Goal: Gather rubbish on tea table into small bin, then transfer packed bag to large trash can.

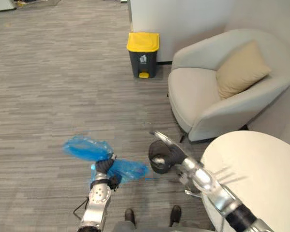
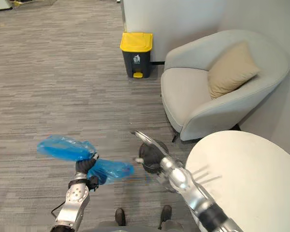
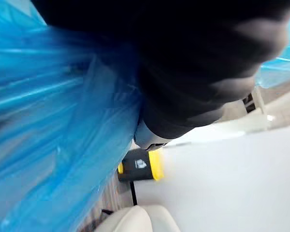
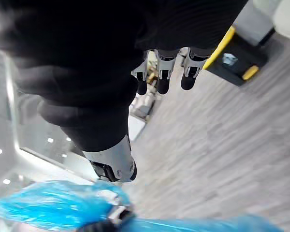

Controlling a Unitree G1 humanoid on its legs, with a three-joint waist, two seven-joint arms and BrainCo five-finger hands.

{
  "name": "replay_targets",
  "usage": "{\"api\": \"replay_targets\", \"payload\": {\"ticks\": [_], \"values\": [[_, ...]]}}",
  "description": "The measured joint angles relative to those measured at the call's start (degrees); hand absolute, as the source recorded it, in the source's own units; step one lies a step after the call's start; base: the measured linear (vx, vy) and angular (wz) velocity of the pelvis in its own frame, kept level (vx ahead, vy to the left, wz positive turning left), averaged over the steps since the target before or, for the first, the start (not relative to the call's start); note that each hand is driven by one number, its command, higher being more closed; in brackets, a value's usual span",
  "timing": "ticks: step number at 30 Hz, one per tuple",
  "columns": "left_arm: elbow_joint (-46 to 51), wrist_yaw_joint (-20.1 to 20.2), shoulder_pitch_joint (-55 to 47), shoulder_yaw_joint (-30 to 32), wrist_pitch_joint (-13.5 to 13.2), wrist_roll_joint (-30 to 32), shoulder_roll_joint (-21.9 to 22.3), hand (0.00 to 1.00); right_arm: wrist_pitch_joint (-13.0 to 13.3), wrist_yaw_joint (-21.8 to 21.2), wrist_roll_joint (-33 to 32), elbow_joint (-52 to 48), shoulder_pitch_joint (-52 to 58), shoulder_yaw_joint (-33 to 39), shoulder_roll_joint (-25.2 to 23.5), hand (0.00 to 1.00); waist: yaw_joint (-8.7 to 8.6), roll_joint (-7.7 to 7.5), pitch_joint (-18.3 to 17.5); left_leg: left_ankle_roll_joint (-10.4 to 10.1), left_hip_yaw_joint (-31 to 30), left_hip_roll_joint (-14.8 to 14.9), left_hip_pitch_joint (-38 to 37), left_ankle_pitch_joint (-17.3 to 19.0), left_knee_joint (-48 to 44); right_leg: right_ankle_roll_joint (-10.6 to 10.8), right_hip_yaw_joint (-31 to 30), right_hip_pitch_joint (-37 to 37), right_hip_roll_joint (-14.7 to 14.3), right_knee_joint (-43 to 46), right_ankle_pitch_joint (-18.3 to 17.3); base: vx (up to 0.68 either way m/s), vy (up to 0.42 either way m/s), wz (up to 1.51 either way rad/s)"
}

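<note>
One blue bag (image 1: 84,148) was in view, off the floor and gripped at its bunched middle by the left robot hand (image 1: 104,167), whose fingers were closed round the plastic. The bag's long axis lay roughly level, one puffed end pointing away to the robot's left and the other back towards its right. The right robot hand (image 1: 173,153) hung just above the one small black bin (image 1: 153,166) on the floor, its fingers (image 4: 158,72) fairly straight and holding nothing. One large trash can (image 1: 143,54) with a yellow lid stood well apart by the far wall. One pale armchair (image 1: 198,96) carried one beige cushion (image 1: 241,70), and one round white worktop (image 1: 261,174) stood near the robot's right.
</note>
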State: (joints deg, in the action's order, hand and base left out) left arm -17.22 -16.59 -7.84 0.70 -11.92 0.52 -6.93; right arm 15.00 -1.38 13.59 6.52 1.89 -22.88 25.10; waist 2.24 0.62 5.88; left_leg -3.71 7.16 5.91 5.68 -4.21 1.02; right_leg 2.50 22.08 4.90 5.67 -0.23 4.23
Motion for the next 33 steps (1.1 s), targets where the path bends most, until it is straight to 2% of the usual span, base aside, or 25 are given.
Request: {"api": "replay_targets", "payload": {"ticks": [1,2,3,5,6,9,11,12,14,15,16,17,18,20,21,22,24,26,27,28,29,30,31,32,33], "values": [[-0.66,0.08,0.17,0.03,-0.06,-0.32,-0.24,1.00,0.02,0.06,0.00,1.87,0.63,1.14,-0.22,0.00,-0.04,0.12,0.25,0.00,-0.53,-0.01,0.96,0.00,-0.62,-0.22,1.40,0.26,0.58,1.01,-0.61,0.02,0.018,1.16],[-1.15,0.10,0.53,0.24,-0.09,-1.02,-0.39,1.00,-0.09,0.03,0.02,6.54,1.06,3.39,-1.15,0.00,-0.12,0.30,0.75,1.43,1.22,0.22,2.62,1.00,-1.60,-0.82,4.67,0.43,1.62,2.65,-1.68,0.00,0.043,1.19],[-2.17,0.38,-0.06,0.81,-0.39,-1.16,-0.19,1.00,-0.59,0.21,0.00,10.77,1.27,6.02,-2.75,0.00,-0.09,0.32,0.88,2.36,8.22,1.82,3.22,1.98,-2.50,-0.49,7.11,0.28,2.55,3.55,-2.57,0.04,0.071,1.19],[-5.26,0.99,-0.23,1.93,-0.84,-1.72,0.15,1.00,-0.90,1.75,-0.08,15.65,1.09,10.43,-5.60,0.00,-0.67,0.93,1.59,2.42,18.11,4.51,4.31,1.96,-5.21,0.25,10.98,-0.47,3.95,4.50,-3.51,0.08,0.078,1.06],[-6.37,1.52,-0.51,2.45,-0.85,-2.17,0.14,1.00,-1.02,2.39,-0.08,17.80,0.75,11.98,-6.69,0.00,-0.99,0.96,2.07,3.10,19.44,4.98,4.61,1.99,-6.20,0.56,12.07,-0.99,4.40,4.83,-3.77,0.09,0.125,0.99],[-10.37,3.73,-3.70,5.43,-0.76,-2.62,-0.08,1.00,-2.69,4.28,-0.82,24.69,0.53,18.51,-12.97,0.00,-1.06,0.11,2.71,4.01,16.82,4.34,6.47,3.92,-11.34,2.03,14.70,-2.70,5.94,5.83,-4.78,0.11,0.120,0.65],[-11.33,5.47,-6.64,6.96,-0.11,-2.61,0.00,1.00,-3.53,5.33,-2.87,28.93,0.55,20.81,-15.42,0.00,-0.59,-0.34,3.13,4.30,15.40,3.92,7.83,7.71,-16.30,3.83,15.92,-3.87,7.52,7.78,-6.33,0.09,0.168,0.43],[-11.59,6.92,-8.54,7.87,0.56,-2.62,0.05,1.00,-4.42,5.65,-4.35,30.84,0.75,22.05,-15.67,0.00,0.21,-0.52,3.36,3.95,14.22,3.44,8.88,12.13,-20.44,5.30,16.35,-3.81,9.80,12.35,-9.33,0.09,0.207,0.35],[-11.59,7.94,-9.81,9.07,0.94,-2.63,-0.21,1.00,-5.21,6.43,-5.24,31.60,1.79,23.64,-15.84,0.00,0.11,-1.46,3.89,4.00,12.66,2.06,9.60,15.78,-23.79,5.79,16.82,-3.62,13.67,18.77,-13.09,0.12,0.197,0.49],[-11.60,8.06,-10.99,9.10,1.48,-2.65,-0.52,1.00,-5.48,6.52,-6.04,31.60,2.51,24.90,-15.57,0.00,0.18,-1.82,4.48,4.53,11.43,0.96,9.50,17.91,-25.81,3.38,13.89,-2.16,16.53,26.03,-13.78,0.12,0.153,0.50],[-11.60,8.25,-11.41,8.96,1.70,-2.65,-0.51,1.00,-5.64,6.68,-6.69,31.71,2.65,25.36,-15.34,0.00,0.02,-1.60,4.72,4.89,11.02,0.72,9.40,18.56,-26.53,1.46,10.48,-0.02,17.64,30.90,-12.71,0.19,0.168,0.54],[-11.51,8.81,-11.77,8.92,1.71,-2.66,-0.88,1.00,-5.85,7.01,-7.74,32.62,2.61,25.35,-15.21,0.00,-0.70,-1.40,5.33,5.77,9.23,0.31,8.25,19.09,-26.74,-2.57,2.45,5.67,18.08,41.22,-9.15,0.22,0.131,0.65],[-11.46,8.94,-11.78,8.90,1.81,-2.69,-2.15,1.00,-6.07,7.05,-8.89,33.51,2.38,25.42,-16.04,0.00,-1.58,-1.09,6.35,6.01,6.82,0.02,7.57,19.22,-26.07,0.47,-1.28,8.65,15.84,45.28,-13.96,0.24,0.090,0.68],[-11.41,9.01,-10.89,8.86,1.85,-2.83,-3.06,1.00,-6.38,7.09,-9.42,33.73,2.67,25.44,-16.45,0.00,-1.90,-1.74,6.88,5.93,4.89,-0.10,5.56,19.22,-23.34,0.38,-1.41,11.66,11.78,41.07,-17.14,0.25,-0.020,0.65],[-11.47,9.04,-9.91,8.86,1.90,-3.38,-3.12,1.00,-6.40,7.29,-9.66,33.73,2.82,26.57,-16.57,0.00,-2.49,-1.73,7.07,5.89,3.80,-0.33,4.35,19.24,-21.85,0.40,0.25,13.53,10.10,36.14,-17.07,0.28,-0.049,0.59],[-11.47,9.05,-9.20,8.85,1.93,-3.39,-3.12,1.00,-6.42,7.41,-9.74,33.73,2.80,27.45,-16.65,0.00,-2.74,-1.62,7.19,5.67,3.46,-0.42,3.64,19.37,-21.12,0.69,1.18,14.59,9.70,33.45,-16.76,0.31,-0.060,0.60],[-11.61,9.10,-5.40,8.26,1.82,-3.40,-2.88,1.00,-6.53,7.73,-10.89,33.84,2.63,29.14,-16.37,0.00,-4.00,-1.24,7.95,3.60,1.37,-0.58,0.50,20.51,-18.86,1.77,4.44,16.12,8.32,18.30,-12.00,0.39,-0.097,0.63],[-11.61,9.12,-4.34,8.13,1.45,-3.32,-3.10,1.00,-6.57,7.67,-10.85,33.66,3.49,29.02,-16.40,0.00,-4.64,-1.56,7.63,1.66,0.70,-0.56,-2.06,22.29,-18.90,-0.33,3.66,17.93,8.40,17.38,-9.82,0.54,-0.232,0.49],[-11.63,9.15,-4.45,7.51,1.41,-3.31,-3.08,1.00,-6.59,7.39,-10.84,32.67,5.07,29.00,-16.27,0.00,-5.09,-1.27,6.93,-0.29,0.65,0.87,-4.89,24.28,-18.73,-2.28,3.42,17.87,7.31,19.89,-8.78,0.42,-0.213,0.34],[-11.65,9.13,-5.17,7.28,1.43,-3.31,-2.73,1.00,-6.56,7.34,-10.82,32.38,5.82,28.91,-15.95,0.00,-5.11,-0.86,6.08,-1.03,0.95,2.40,-6.07,24.41,-20.51,-2.73,3.57,16.91,6.05,20.88,-8.35,0.64,-0.270,0.19],[-11.48,9.33,-5.28,7.02,1.37,-3.28,-2.63,1.00,-6.71,7.33,-10.78,32.44,6.11,28.87,-15.79,0.00,-5.12,0.08,6.04,-4.47,1.92,6.01,-3.13,22.78,-30.87,-4.05,3.94,15.59,3.72,22.07,-7.51,0.54,-0.234,-0.01],[-11.49,9.52,-5.10,6.81,1.40,-3.29,-2.16,1.00,-6.71,7.30,-10.78,32.23,5.91,28.74,-15.61,0.00,-4.83,0.81,6.25,-4.23,2.28,8.37,-1.07,21.06,-37.20,-5.36,3.96,14.15,1.75,21.92,-7.97,0.83,-0.336,-0.43],[-11.53,9.59,-5.85,6.83,1.46,-3.31,-1.03,1.00,-6.71,7.33,-10.83,30.34,5.61,28.63,-15.61,0.00,-4.08,1.81,6.63,-0.92,2.04,12.81,3.98,14.90,-49.43,-6.59,2.48,10.80,-2.04,19.60,-9.21,0.70,-0.256,-0.99],[-11.50,10.13,-6.15,6.54,1.48,-3.35,-0.13,1.00,-6.59,7.40,-11.15,28.38,5.09,28.67,-15.87,0.00,-2.96,1.26,6.95,-0.89,2.01,13.91,7.24,16.90,-57.25,-7.34,-0.10,7.56,-4.51,17.44,-10.22,0.69,-0.212,-1.11],[-11.50,10.40,-6.07,6.01,1.49,-3.35,0.13,1.00,-6.54,7.41,-11.33,27.73,4.79,28.69,-15.99,0.00,-2.70,0.71,7.26,-0.59,2.65,13.63,8.56,18.54,-58.95,-7.57,-1.28,5.56,-5.14,15.97,-10.52,0.67,-0.185,-1.04]]}}
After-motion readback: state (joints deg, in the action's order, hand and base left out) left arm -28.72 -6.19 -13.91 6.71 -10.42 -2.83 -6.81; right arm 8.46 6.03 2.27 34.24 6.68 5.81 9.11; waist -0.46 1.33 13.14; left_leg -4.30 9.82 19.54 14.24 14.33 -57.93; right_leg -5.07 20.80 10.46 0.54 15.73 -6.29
